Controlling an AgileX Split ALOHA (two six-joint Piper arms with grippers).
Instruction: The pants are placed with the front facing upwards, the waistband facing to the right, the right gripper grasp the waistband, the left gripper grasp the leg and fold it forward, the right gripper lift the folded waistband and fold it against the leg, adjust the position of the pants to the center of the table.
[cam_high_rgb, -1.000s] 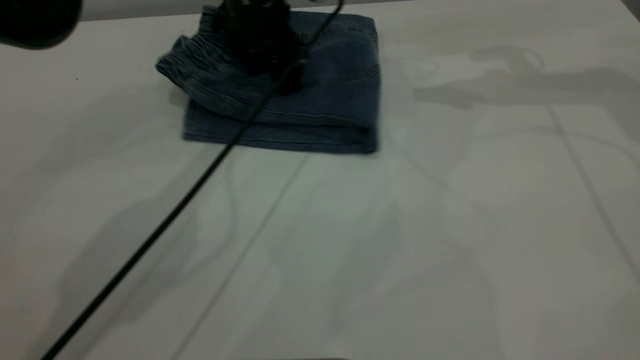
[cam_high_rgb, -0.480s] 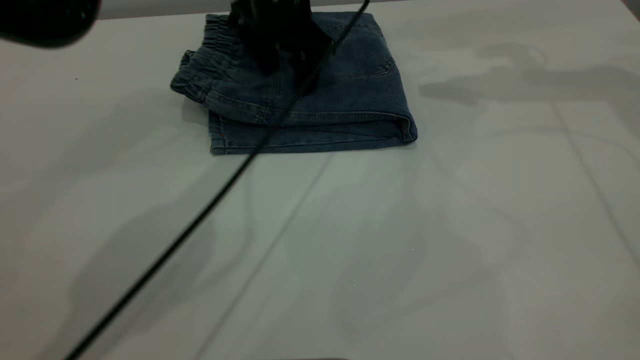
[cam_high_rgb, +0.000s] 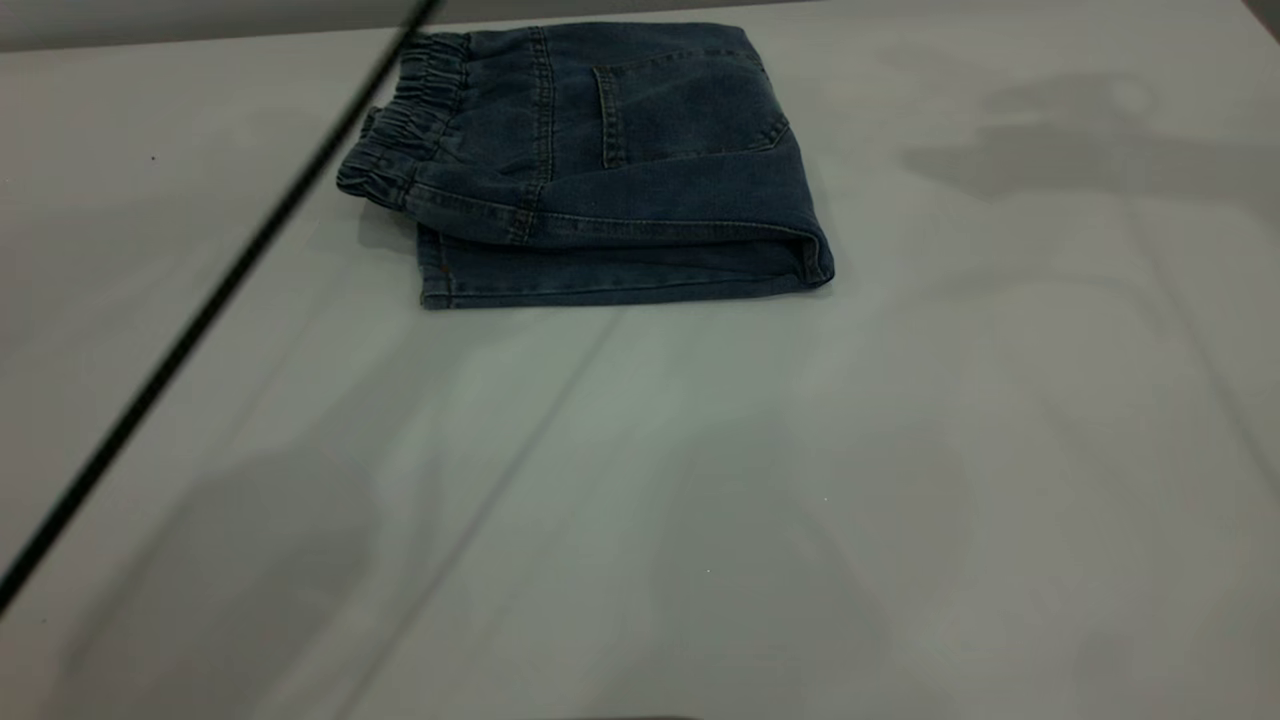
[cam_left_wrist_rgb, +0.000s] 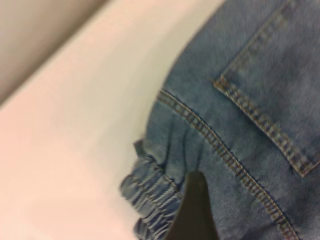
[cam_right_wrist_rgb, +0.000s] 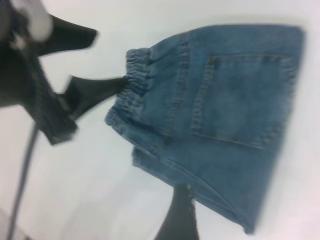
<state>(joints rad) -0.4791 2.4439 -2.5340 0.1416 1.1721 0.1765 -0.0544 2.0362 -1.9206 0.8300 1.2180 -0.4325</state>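
The pants (cam_high_rgb: 610, 170) lie folded into a flat packet on the table (cam_high_rgb: 700, 500), near its far edge. A back pocket (cam_high_rgb: 680, 100) faces up, and the ruffled waistband (cam_high_rgb: 410, 130) forms the packet's left end. Neither gripper appears in the exterior view. In the right wrist view my left gripper (cam_right_wrist_rgb: 107, 59) is open beside the waistband (cam_right_wrist_rgb: 132, 80), with one finger (cam_right_wrist_rgb: 95, 92) reaching its ruffles. Its own view shows that finger (cam_left_wrist_rgb: 195, 212) over the waistband (cam_left_wrist_rgb: 152, 192). My right gripper (cam_right_wrist_rgb: 225, 227) hangs open high above the pants (cam_right_wrist_rgb: 225, 115), holding nothing.
A black cable (cam_high_rgb: 200, 310) slants across the left side of the exterior view, from the top edge down to the lower left. The table's far edge (cam_high_rgb: 200, 35) runs just behind the pants. Bare tabletop stretches in front of them and to the right.
The pants slid to the right under a black gripper, then stayed still. That gripper has since lifted off them and left the exterior view, and the cable has swung to the left.
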